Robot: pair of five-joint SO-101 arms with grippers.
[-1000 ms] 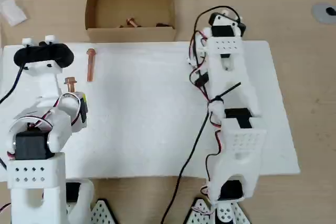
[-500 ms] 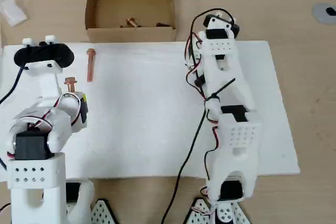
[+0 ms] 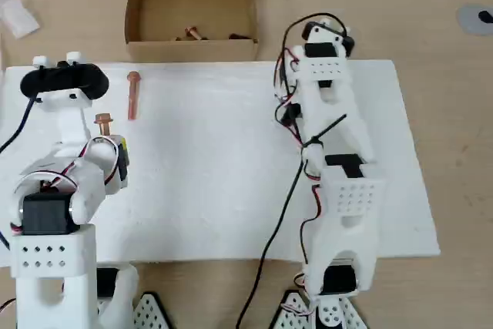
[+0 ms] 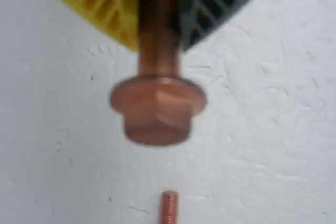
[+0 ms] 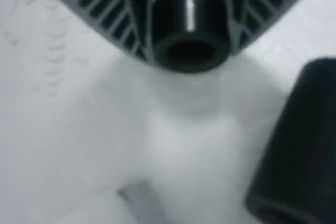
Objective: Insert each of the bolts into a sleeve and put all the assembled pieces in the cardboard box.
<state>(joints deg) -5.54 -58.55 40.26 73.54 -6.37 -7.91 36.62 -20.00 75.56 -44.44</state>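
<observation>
My left gripper (image 4: 157, 30) is shut on the shank of a copper bolt (image 4: 157, 106), yellow finger on one side and grey on the other, its hex head sticking out just over the white mat (image 4: 273, 129). From above, that bolt (image 3: 102, 121) is at the mat's left side. A second bolt (image 3: 133, 95) lies flat just beyond it; its threaded tip (image 4: 168, 209) shows in the left wrist view. My right gripper (image 5: 190, 35) is shut on a black sleeve (image 5: 190, 51), low over the mat. A second black sleeve (image 5: 294, 150) lies beside it. The right arm (image 3: 327, 75) reaches to the mat's far edge.
The open cardboard box (image 3: 137, 5) stands beyond the mat's far edge, with assembled copper and black pieces (image 3: 192, 34) along its near wall. The white mat (image 3: 208, 167) is bare between the two arms. Cables (image 3: 289, 190) trail along the right arm.
The right arm has shifted slightly to the left over the mat's far edge. The left arm has held still with its bolt.
</observation>
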